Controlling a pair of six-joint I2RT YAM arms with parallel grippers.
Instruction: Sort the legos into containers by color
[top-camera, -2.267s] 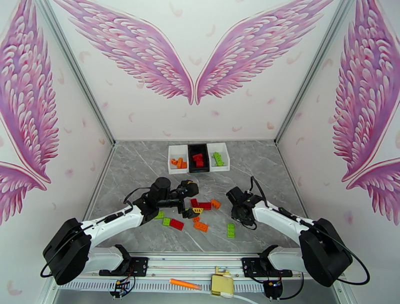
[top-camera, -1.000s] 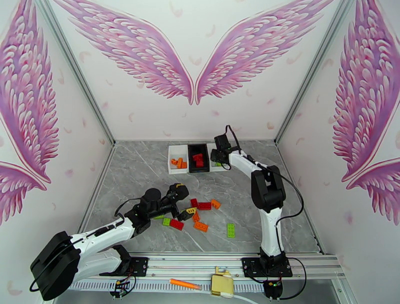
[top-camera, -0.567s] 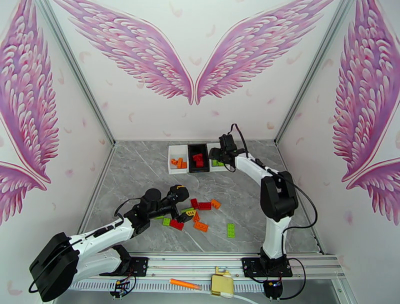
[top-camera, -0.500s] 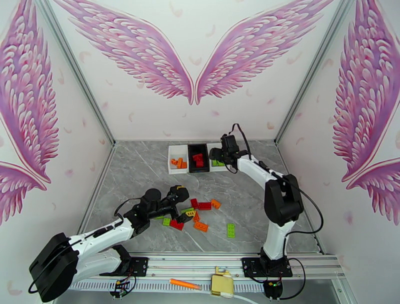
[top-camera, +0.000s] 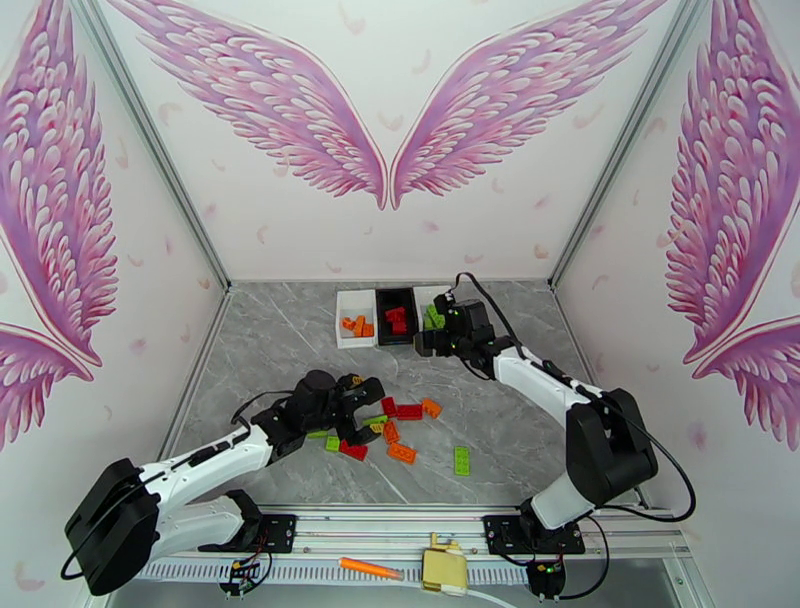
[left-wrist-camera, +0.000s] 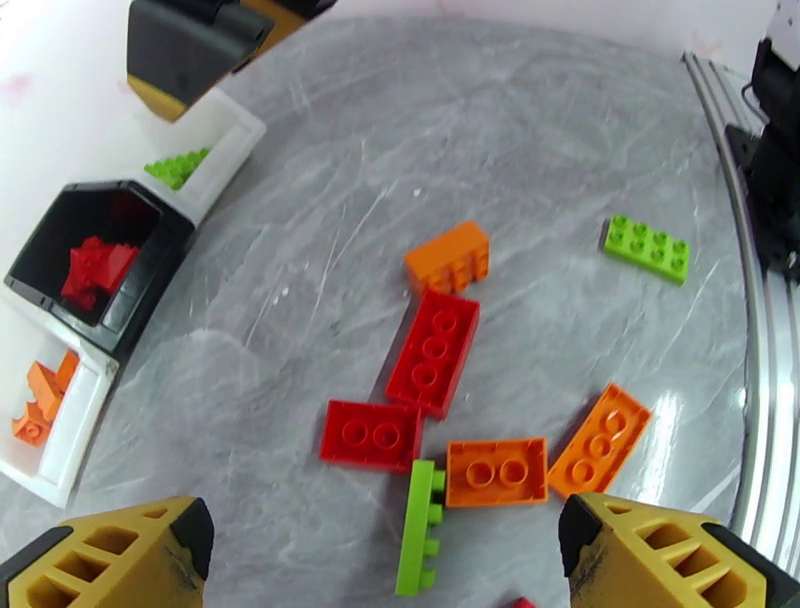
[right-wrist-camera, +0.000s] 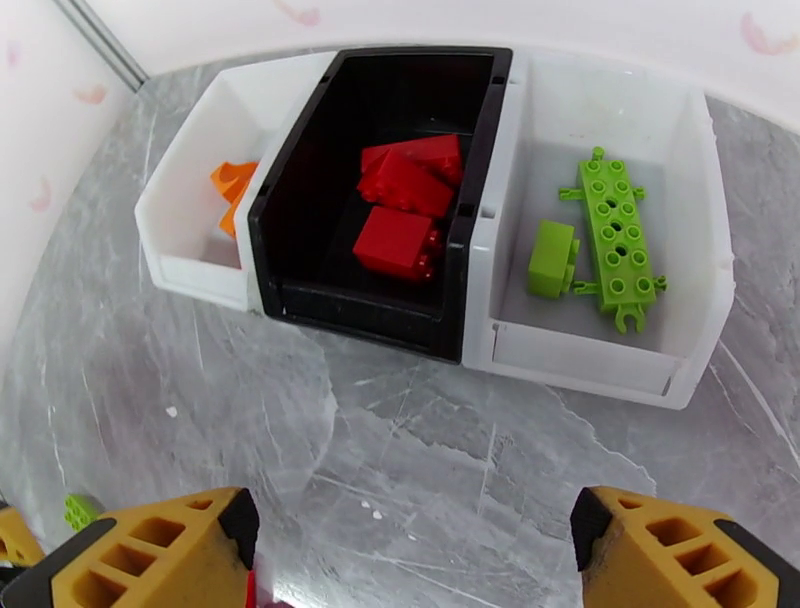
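– Grey marbled table (top-camera: 270, 340), white walls (top-camera: 280, 240) painted with pink wings. Far end first: what sits there?

– Three bins in a row, sides touching. The left white bin (right-wrist-camera: 190, 265) has orange pieces (right-wrist-camera: 232, 188). The black bin (right-wrist-camera: 350, 305) in the middle has red bricks (right-wrist-camera: 405, 205). The right white bin (right-wrist-camera: 585, 355) has a long green plate (right-wrist-camera: 610, 240) with a small green block (right-wrist-camera: 552, 258) beside it.

– Right gripper?

– The right gripper (right-wrist-camera: 415, 550) hangs over bare table just in front of the bins. Its fingers are spread wide, with nothing between them.

– The loose pile?

– Mid-table, by the left arm. A stubby orange brick (left-wrist-camera: 448, 257) touches one end of a long red brick (left-wrist-camera: 434, 353). A short red brick (left-wrist-camera: 372, 435) sits against the other end. In front of the red bricks are a flat orange brick (left-wrist-camera: 497, 472) and a long orange brick (left-wrist-camera: 600, 440), side by side. A green brick on its edge (left-wrist-camera: 420, 525) touches the short red brick and the flat orange brick. A flat green brick (left-wrist-camera: 647, 248) lies well apart, off to the right.

– Left gripper?

– The left gripper (left-wrist-camera: 385, 552) is over that pile with its fingers wide. The edge-up green brick lies between them, touched by neither. It holds nothing.

– Anything else?

– An orange pen (top-camera: 370, 569) at the front rail.
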